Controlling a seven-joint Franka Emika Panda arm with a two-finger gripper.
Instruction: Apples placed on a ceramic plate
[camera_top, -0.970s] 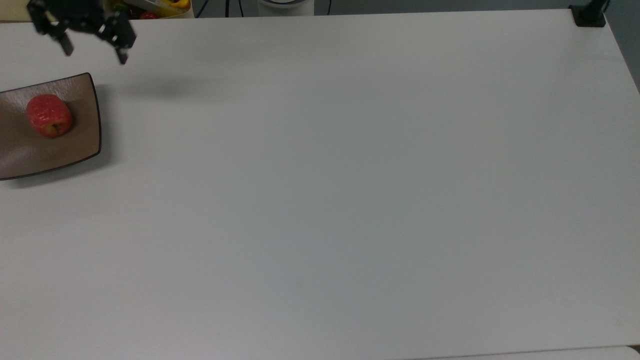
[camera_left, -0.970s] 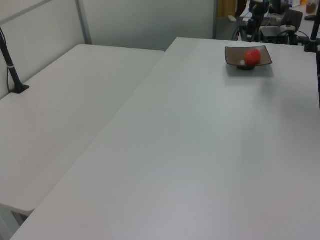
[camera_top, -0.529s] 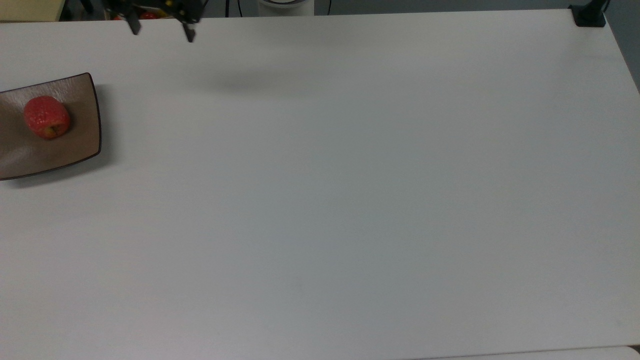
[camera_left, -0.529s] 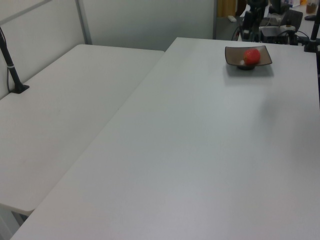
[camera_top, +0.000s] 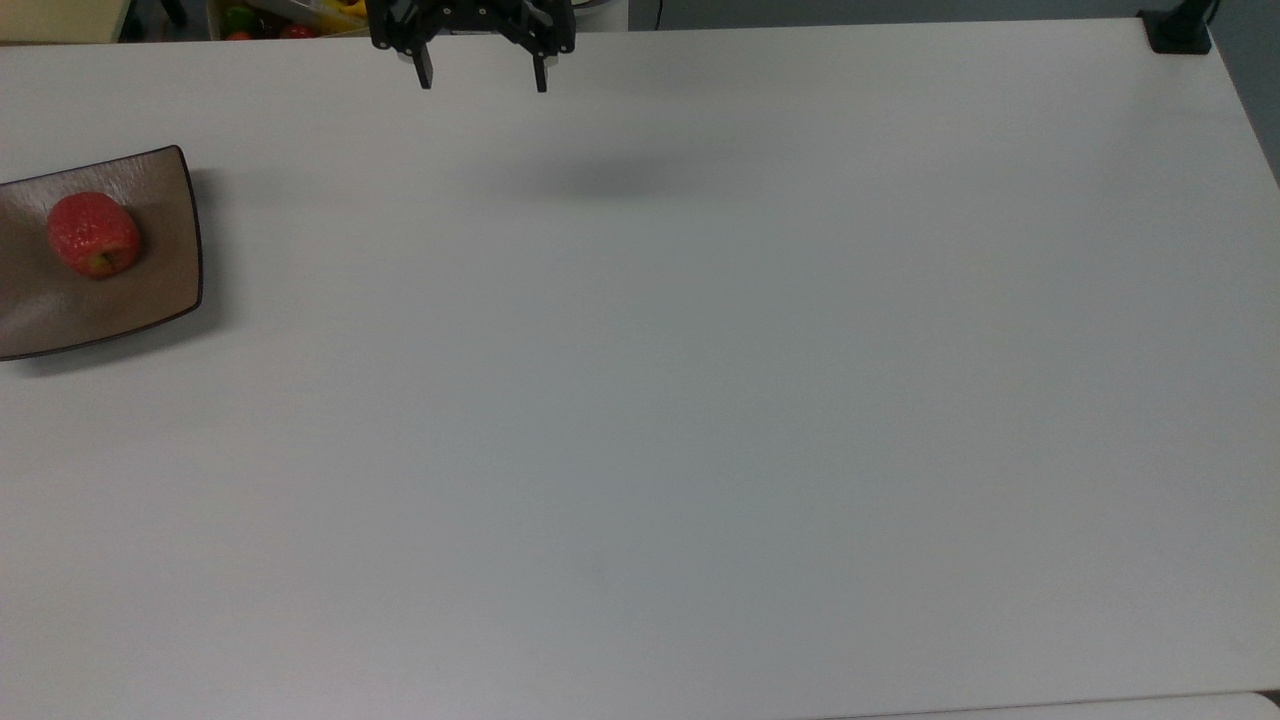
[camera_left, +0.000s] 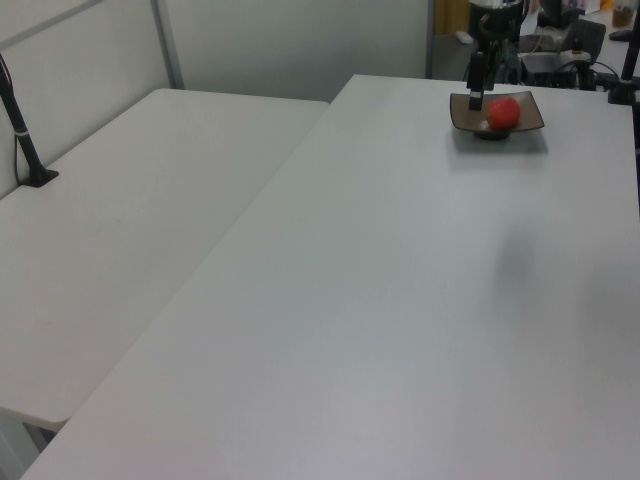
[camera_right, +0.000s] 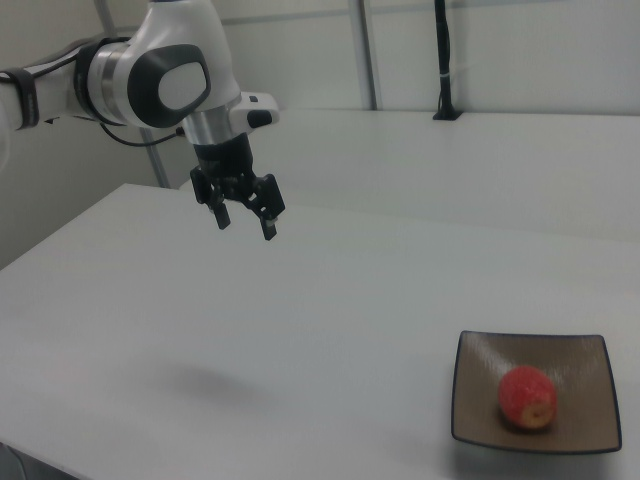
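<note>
Red and speckled, the apple (camera_top: 94, 235) rests on the ceramic plate (camera_top: 150, 290) at the top view's left table (camera_top: 700, 400) edge, well apart from my wide, empty end effector (camera_top: 482, 78).

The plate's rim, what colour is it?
The plate has a thin dark rim around its taupe-brown face, clearest in the top view.

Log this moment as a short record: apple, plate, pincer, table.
apple: red apple lying on the plate, stem hollow facing sideways
plate: brown squarish plate flat on the table, near the top view's left edge
pincer: pincer open, empty, raised above the table, well away from the plate
table: white table
</note>
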